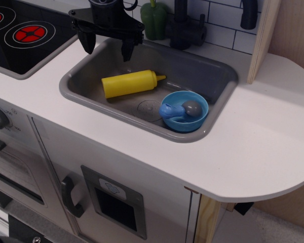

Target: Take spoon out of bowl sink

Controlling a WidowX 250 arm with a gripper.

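The light-blue bowl sits in the front right corner of the grey sink. The spoon lies in the bowl, its blue handle over the bowl's left rim and its grey scoop near the bowl's middle. My black gripper hangs open and empty over the sink's back left corner, its two fingers pointing down. It is well to the left of and behind the bowl, above the yellow bottle.
A yellow squeeze bottle lies on its side in the sink's left half. A green pepper and a black faucet stand behind the sink. The black stovetop is at left. White countertop extends to the right.
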